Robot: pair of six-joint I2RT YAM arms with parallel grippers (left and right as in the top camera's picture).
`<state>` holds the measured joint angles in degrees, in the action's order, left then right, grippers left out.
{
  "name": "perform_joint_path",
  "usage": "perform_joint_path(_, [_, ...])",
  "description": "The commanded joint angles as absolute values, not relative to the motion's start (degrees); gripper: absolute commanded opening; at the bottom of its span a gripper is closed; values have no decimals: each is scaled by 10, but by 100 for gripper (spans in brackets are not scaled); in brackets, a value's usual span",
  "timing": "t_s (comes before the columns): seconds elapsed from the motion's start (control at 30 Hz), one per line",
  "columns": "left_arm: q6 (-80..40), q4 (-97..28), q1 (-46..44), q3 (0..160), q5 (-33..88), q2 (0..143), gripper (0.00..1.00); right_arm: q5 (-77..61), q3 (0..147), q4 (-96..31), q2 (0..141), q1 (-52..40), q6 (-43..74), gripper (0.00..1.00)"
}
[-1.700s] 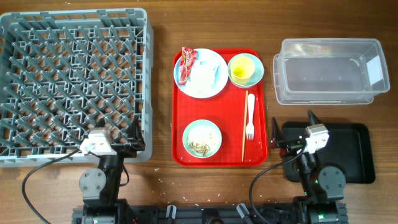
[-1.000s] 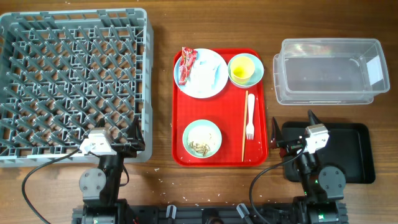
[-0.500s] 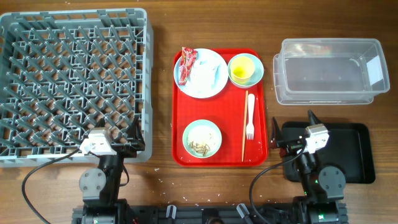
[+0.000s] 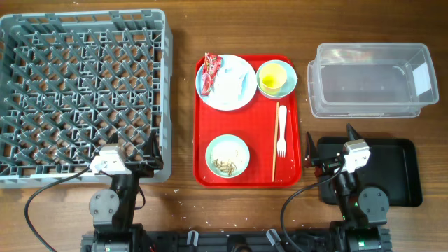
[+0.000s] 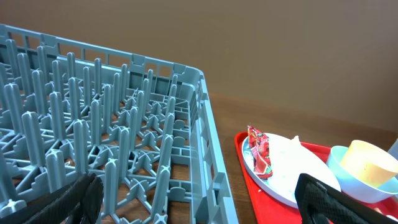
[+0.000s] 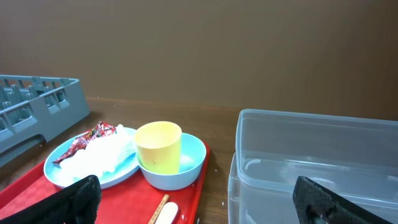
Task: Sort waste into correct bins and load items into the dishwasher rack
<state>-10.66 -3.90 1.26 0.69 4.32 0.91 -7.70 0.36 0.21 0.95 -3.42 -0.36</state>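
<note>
Red wrapper (image 4: 211, 73) print isn't reading legibly; it's lying with crumpled tissue (image 4: 232, 84) on the round blue plate (image 4: 241, 100) at the red tray's (image 4: 210, 119) 12 o'clock. The yellow cup (image 4: 273, 76) is sitting in the light blue bowl (image 4: 290, 85) at 1, crumbly scraps (image 4: 227, 161) in the mint bowl (image 4: 210, 150) at 6, white fork (image 4: 281, 131) and chopstick (image 4: 275, 142) at 3. The left gripper (image 5: 199, 205) is hanging with jaws apart by the lattice rack (image 4: 80, 91) at 9, the right gripper (image 6: 199, 202) likewise over the black tray (image 4: 395, 175) at 4, with the clear tub (image 4: 371, 47) at 2.

Serving tray (image 4: 260, 133), seen from overhead: plate (image 4: 238, 94) w/ wrapper (image 4: 210, 73) and tissue (image 4: 228, 84) on it at far left; cup (image 4: 273, 75) in far bowl (image 4: 288, 85) at far right; near bowl (image 4: 227, 143) w/ scraps (image 4: 225, 164) at near left; chopstick (image 4: 275, 143), then fork (image 4: 281, 129), along right edge. Rack (image 4: 80, 91) lies left of serving tray; tub (image 4: 367, 80) to its right, far side; shallow tray (image 4: 399, 171) to its right, near side.
</note>
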Motion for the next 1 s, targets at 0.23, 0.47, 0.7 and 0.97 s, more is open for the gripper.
perform_joint_path(0.23, [-326,8,16,3,304,12,100,-78,3,5,10,-34,-13,100])
perform_joint_path(0.47, [-384,194,16,14,407,12,100,-78,3,5,10,-34,-13,100])
perform_joint_path(0.7, [-296,-25,16,217,411,81,100,-78,3,5,10,-34,-13,99])
perform_joint_path(0.97, [-141,-552,-52,638,337,455,99,-78,3,5,10,-34,-14,100])
